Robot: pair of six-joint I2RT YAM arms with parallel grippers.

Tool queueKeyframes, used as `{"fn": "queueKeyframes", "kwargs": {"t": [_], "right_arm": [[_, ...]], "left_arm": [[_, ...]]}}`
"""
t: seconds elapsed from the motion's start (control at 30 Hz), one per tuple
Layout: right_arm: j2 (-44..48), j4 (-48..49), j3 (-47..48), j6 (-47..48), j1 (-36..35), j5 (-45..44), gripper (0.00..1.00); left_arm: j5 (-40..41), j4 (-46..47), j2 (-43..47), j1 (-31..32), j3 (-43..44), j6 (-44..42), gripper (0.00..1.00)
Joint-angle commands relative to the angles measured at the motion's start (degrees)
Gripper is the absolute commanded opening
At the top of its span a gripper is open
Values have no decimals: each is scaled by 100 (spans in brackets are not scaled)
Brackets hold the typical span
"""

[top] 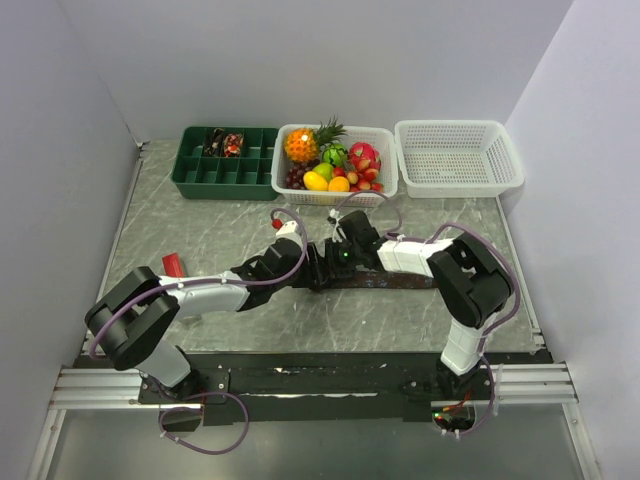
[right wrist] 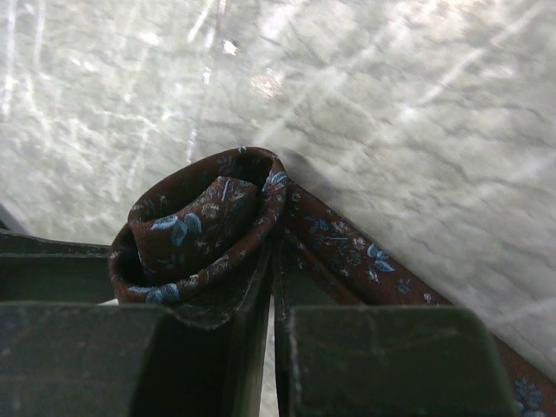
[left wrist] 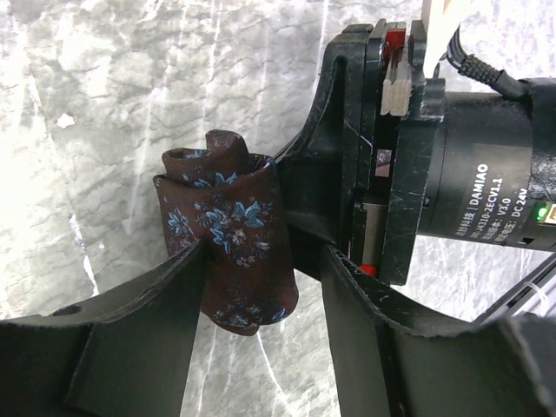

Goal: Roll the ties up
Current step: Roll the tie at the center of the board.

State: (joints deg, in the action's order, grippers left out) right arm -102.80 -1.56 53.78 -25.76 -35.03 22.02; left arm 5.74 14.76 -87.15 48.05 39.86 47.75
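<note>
My right jaws point(right wrist: 273, 282) pinch the coiled tie point(right wrist: 195, 228), crowding my left jaws point(left wrist: 258, 287), which stand wide around it. Upper frame: green tray point(top: 215, 190), fruit basket point(top: 335, 198), white basket point(top: 460, 186).

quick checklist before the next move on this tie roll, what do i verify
1. Dark brown floral fabric tie coiled at one end: ok.
2. Right end effector shut on the coil's wall: ok.
3. Left end effector open, straddling the coil: ok.
4. Whole tie rolled: not ok, flat tail unrolled.
5. Green plastic compartment tray has free slots: ok.
</note>
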Motion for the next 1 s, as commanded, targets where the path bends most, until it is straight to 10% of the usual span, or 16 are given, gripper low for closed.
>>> {"fn": "queueKeyframes", "kwargs": {"t": [0.0,0.97], "right_arm": [[383,-722,194,308,-40,-567,12],[296,15,-209,203,83,-225,12]], "left_arm": [[-73,299,32,46,83,42,59],[-486,2028,93,55,-671,331,50]]}}
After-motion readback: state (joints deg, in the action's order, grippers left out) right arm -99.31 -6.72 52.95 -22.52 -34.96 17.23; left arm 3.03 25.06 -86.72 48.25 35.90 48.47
